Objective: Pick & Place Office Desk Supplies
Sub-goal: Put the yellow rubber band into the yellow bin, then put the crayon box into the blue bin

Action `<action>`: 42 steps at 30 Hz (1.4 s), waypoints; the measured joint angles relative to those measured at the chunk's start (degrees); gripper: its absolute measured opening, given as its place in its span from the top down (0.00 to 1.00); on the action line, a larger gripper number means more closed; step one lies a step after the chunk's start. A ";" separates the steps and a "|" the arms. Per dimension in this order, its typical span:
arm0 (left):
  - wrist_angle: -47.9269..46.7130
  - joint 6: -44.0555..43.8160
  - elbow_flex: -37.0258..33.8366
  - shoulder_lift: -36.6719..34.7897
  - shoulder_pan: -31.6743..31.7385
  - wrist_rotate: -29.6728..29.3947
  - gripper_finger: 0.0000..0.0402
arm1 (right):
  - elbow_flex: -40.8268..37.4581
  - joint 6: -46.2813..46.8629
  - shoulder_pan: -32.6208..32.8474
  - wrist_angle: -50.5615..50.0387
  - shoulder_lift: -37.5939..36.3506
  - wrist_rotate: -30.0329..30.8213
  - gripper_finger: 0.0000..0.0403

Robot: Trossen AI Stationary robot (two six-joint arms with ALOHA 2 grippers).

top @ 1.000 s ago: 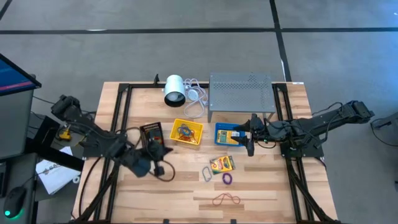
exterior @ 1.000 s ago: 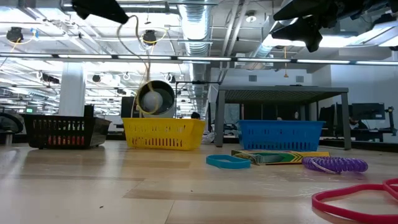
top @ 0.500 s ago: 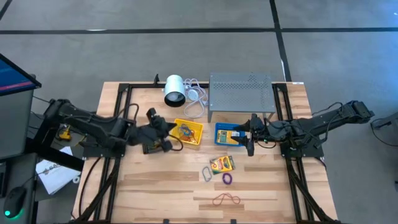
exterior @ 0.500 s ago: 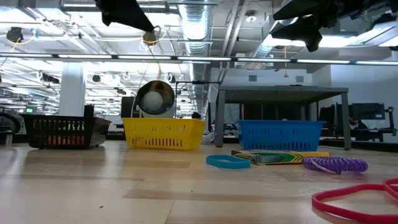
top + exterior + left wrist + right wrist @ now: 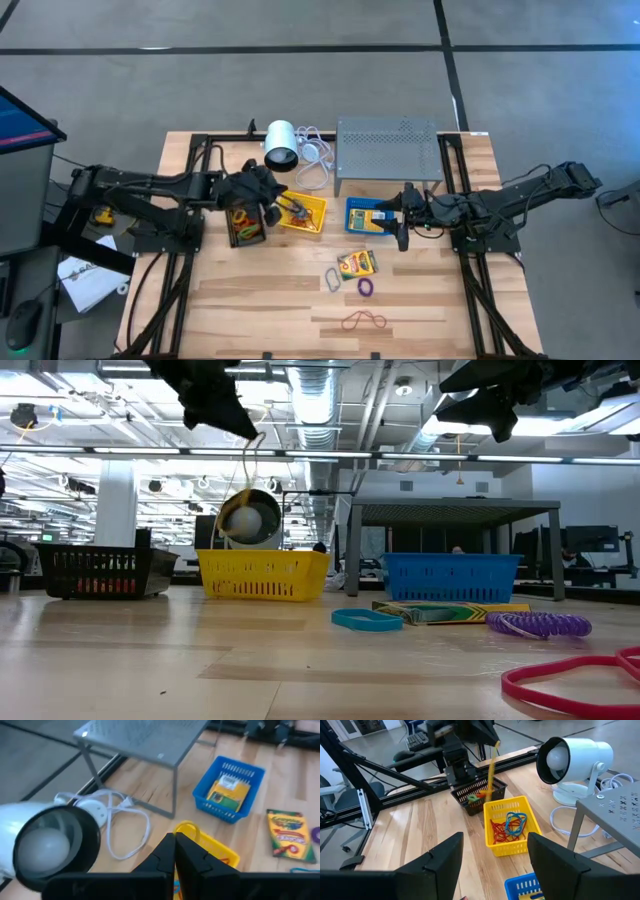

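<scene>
Yellow rubber band [image 5: 491,774], pinched in the closed left claw [image 5: 283,204], hangs as a long thin loop above the yellow tray [image 5: 318,212]; in the right wrist view it dangles between the black tray [image 5: 465,805] and the yellow tray's rim. Red and blue rubber bands [image 5: 509,828] already lie inside the yellow tray, and a few coloured pieces [image 5: 247,227] lie in the black tray. The right claw [image 5: 402,232] hovers beside the blue tray [image 5: 353,222] with its fingers [image 5: 438,865] spread wide and nothing between them. One crayon box [image 5: 228,791] lies inside the blue tray; a second crayon box [image 5: 357,263] lies flat on the wooden tabletop [image 5: 250,300] nearer the front edge. Just beside that box are a teal loop [image 5: 333,279] and a purple coiled ring [image 5: 366,288], with a red rubber band [image 5: 364,320] farther forward still. Toward the rear of the tabletop stand a white cylinder lamp [image 5: 279,144] with its coiled white cable [image 5: 315,160] and, beside it, a grey perforated rack [image 5: 388,148], whose legs straddle the boards behind the blue tray.
</scene>
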 joint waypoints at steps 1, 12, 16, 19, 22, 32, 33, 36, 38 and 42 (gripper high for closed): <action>-0.60 0.02 0.00 0.13 0.64 0.24 1.00 | 0.00 -0.01 0.00 0.00 0.00 0.00 0.46; -0.85 1.26 0.02 4.37 4.02 2.99 1.00 | 0.02 -0.15 -0.04 -0.25 0.00 0.00 0.46; -0.72 1.22 0.03 6.11 4.36 4.00 1.00 | 0.02 -0.16 -0.04 -0.43 0.00 0.00 0.46; -0.90 1.24 0.00 7.64 4.65 4.44 1.00 | 0.02 -0.16 -0.04 -0.38 0.00 0.00 0.46; -0.91 1.22 -0.01 9.22 4.70 4.68 1.00 | 0.02 -0.16 -0.04 -0.40 0.00 0.00 0.46; 0.39 1.78 -0.02 11.55 4.70 6.98 0.98 | 0.02 -0.10 -0.02 -0.40 -0.02 0.00 0.46; 0.53 2.30 -0.02 11.55 4.70 7.46 0.97 | 0.02 -0.10 -0.02 -0.42 -0.02 0.00 0.46; 0.57 3.60 -0.02 11.54 4.70 10.27 0.93 | 0.02 -0.01 -0.02 -0.39 -0.02 0.00 0.46; 0.73 4.43 -0.02 11.54 4.70 11.25 0.89 | 0.02 0.01 -0.02 -0.44 0.00 0.00 0.46; 0.71 4.57 -0.02 11.54 4.74 11.82 0.79 | 0.02 1.74 -0.02 -0.43 0.04 0.00 0.46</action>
